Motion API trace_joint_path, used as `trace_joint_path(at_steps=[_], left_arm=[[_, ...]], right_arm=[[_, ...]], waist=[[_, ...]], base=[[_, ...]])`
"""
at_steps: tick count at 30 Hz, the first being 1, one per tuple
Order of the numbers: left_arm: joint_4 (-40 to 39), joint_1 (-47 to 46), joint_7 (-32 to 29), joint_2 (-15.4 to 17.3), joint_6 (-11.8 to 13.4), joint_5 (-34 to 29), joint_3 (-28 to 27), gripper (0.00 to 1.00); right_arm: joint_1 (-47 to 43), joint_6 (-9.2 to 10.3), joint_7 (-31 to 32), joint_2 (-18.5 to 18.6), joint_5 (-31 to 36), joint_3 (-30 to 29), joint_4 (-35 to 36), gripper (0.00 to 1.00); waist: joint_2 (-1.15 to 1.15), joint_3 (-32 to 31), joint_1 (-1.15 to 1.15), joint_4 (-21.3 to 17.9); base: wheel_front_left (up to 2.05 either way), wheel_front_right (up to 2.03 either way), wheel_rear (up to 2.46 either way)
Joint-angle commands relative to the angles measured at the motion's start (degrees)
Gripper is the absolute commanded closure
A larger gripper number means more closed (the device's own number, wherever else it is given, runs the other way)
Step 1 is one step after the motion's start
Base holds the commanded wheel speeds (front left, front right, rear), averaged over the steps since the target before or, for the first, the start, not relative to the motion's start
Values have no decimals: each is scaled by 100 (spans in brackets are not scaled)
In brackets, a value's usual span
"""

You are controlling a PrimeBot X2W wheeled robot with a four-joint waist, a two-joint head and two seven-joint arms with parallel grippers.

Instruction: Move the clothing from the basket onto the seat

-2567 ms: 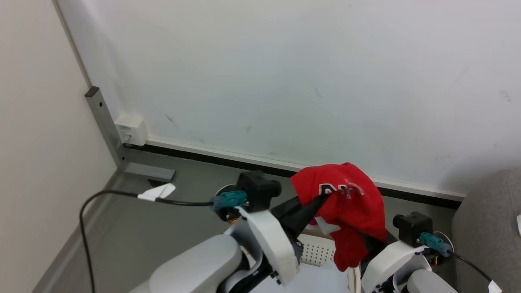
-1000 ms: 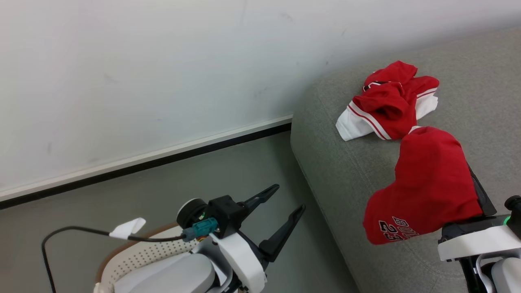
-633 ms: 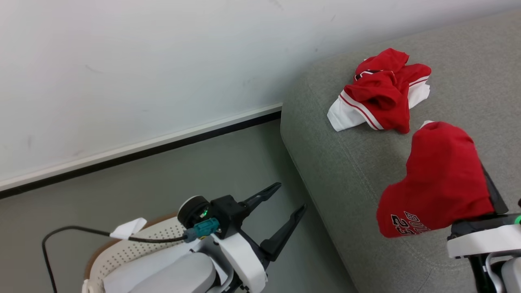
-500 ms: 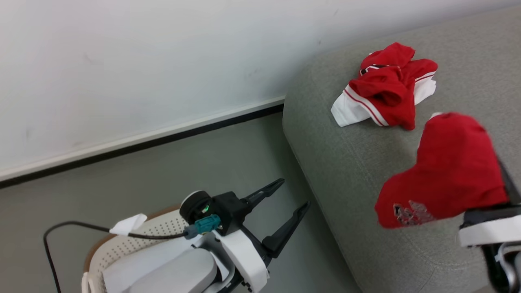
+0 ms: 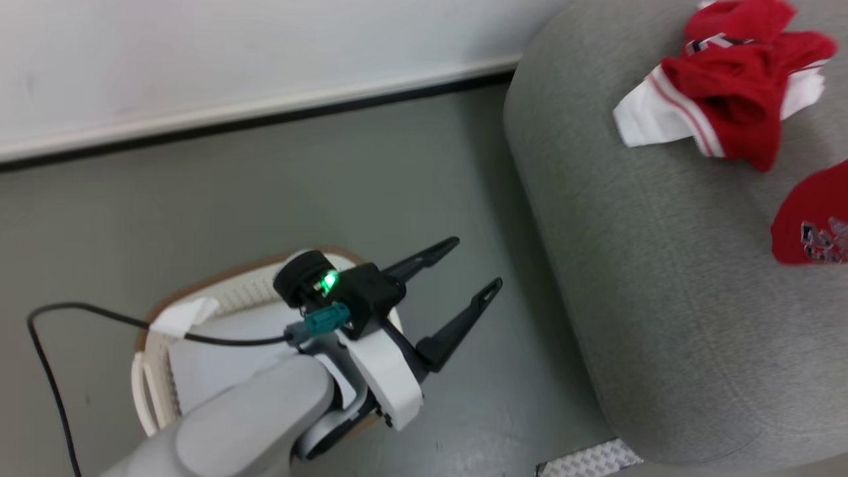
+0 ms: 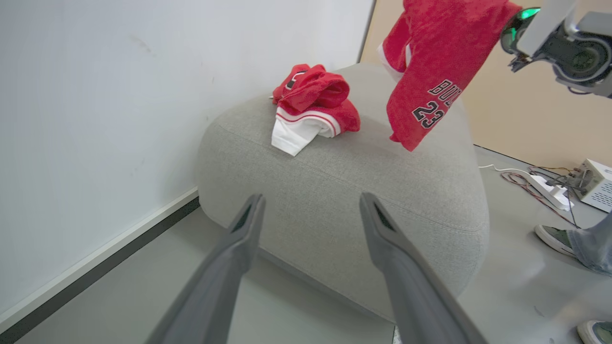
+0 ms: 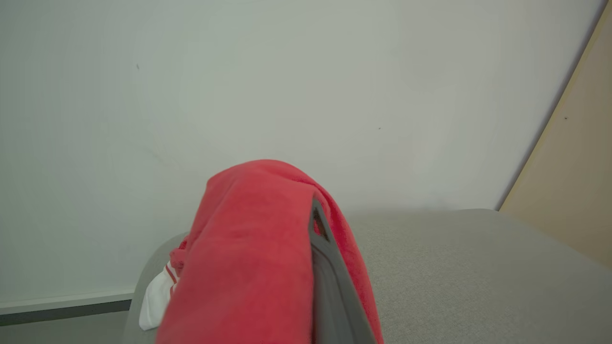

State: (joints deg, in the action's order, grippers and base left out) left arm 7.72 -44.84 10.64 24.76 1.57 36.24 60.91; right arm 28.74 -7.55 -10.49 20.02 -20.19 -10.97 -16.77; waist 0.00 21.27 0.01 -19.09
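The left gripper holds its fingers spread wide, nothing between them, above the floor between the basket and the seat. The right gripper has a red jersey draped over its fingers; one dark finger shows and the other is under cloth, so I cannot tell whether they pinch it. The jersey hangs above the seat, "23" and "BULLS" at its low end, seemingly clear of the cushion. A second red garment with white trim lies crumpled on the seat nearer the wall, apart from the hanging one
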Motion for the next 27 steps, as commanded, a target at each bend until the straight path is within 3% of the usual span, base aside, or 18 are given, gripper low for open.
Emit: trace_joint_path(at_steps=[1,9,21,23,24,25,27], left_arm=[[-52,-105,-50,93,15,-78,-30,0],[-348,-372,-216,395,68,-186,-129,0],[-376,-446,-157,408,102,-105,-189,0],[-342,-423,-122,371,106,-83,-189,0],[-323,-408,-95,358,101,-68,-184,0],[-303,-389,-63,343,100,-58,-181,0],[-254,-343,-29,317,103,-29,-185,0]], right_arm=[[132,13,26,156,67,-125,-78,100],[728,13,293,526,67,-711,-657,100],[1342,13,1318,690,83,229,-2134,98],[1381,13,1533,719,-5,403,-2244,66],[1383,13,1644,767,-45,478,-2291,28],[1385,13,1754,818,-75,567,-2320,0],[1381,13,1905,918,-137,721,-2311,0]], waist=[[0,416,-1,239],[0,1093,-1,475],[0,1305,-1,630],[0,1267,-1,656],[0,1241,-1,672],[0,1213,-1,685],[0,1135,-1,700]], base=[[0,0,0],[0,0,0],[0,0,0],[0,0,0],[0,0,0],[0,0,0],[0,0,0]])
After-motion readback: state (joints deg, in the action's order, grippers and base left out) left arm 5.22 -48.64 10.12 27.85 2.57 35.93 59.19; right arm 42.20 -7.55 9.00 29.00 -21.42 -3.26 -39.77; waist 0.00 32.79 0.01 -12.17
